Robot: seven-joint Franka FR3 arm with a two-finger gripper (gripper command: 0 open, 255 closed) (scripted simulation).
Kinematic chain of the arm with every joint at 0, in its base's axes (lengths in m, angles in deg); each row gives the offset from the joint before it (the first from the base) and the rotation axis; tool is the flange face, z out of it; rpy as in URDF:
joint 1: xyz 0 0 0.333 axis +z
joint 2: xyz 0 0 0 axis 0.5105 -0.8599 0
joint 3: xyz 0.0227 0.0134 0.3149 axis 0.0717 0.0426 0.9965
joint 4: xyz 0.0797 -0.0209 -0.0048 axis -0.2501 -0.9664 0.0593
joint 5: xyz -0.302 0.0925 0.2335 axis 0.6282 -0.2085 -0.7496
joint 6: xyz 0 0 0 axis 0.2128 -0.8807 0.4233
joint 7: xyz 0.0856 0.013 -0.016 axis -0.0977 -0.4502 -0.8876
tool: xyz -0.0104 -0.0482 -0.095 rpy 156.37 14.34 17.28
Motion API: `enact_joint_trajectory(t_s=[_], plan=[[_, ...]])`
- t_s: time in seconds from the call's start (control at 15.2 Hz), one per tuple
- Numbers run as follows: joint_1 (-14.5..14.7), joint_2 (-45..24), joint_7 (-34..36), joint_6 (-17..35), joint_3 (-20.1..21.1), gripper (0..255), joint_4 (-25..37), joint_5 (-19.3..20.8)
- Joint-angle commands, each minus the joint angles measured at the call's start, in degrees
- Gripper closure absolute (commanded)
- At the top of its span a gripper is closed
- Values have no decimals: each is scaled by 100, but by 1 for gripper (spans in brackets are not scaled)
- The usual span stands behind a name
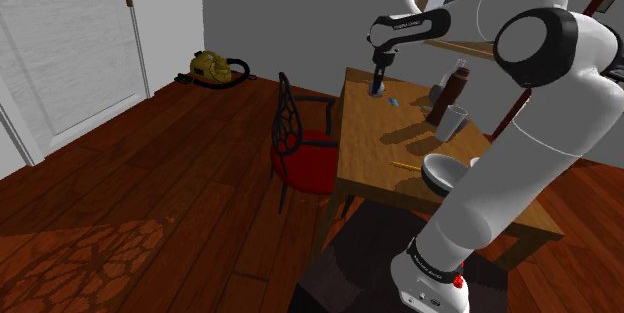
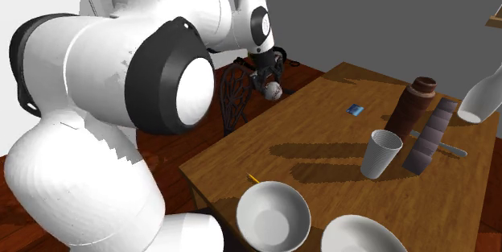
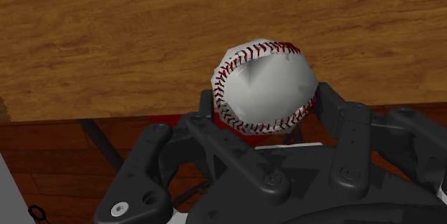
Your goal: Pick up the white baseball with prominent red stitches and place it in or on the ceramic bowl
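My black gripper point(image 3: 266, 108) is shut on the white baseball point(image 3: 263, 85) with red stitches, one finger clasping each side. In the second exterior view the baseball point(image 2: 273, 91) hangs under the gripper point(image 2: 268, 80), just over the wooden table's point(image 2: 322, 142) far corner by the chair. In the shoulder view the gripper point(image 1: 378, 87) points down over that same corner. A white bowl point(image 2: 273, 214) sits at the table's near end, close to the arm's base, with a second white bowl point(image 2: 362, 238) beside it. One bowl point(image 1: 445, 173) also appears in the shoulder view.
On the table stand a white ribbed cup point(image 2: 380, 154), a brown bottle point(image 2: 410, 105), a dark leaning box point(image 2: 430, 136), a white vase point(image 2: 483, 101), a small blue item point(image 2: 355, 109) and a pencil point(image 2: 253, 178). A red-seated black chair point(image 1: 300, 146) stands against the table's edge.
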State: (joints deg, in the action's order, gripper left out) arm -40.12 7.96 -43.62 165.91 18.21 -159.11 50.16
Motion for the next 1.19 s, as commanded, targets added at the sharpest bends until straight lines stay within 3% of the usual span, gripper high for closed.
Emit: enact_joint_trajectory(t_s=[0.0, 0.53, 1.12], plan=[[-20, 472, 122, 48, 16, 255, -494, 260], [-423, 2406, 364, -178, 189, 255, -2157, 1093], [-1168, 4666, 91, -957, 377, 255, -3605, 1598]])
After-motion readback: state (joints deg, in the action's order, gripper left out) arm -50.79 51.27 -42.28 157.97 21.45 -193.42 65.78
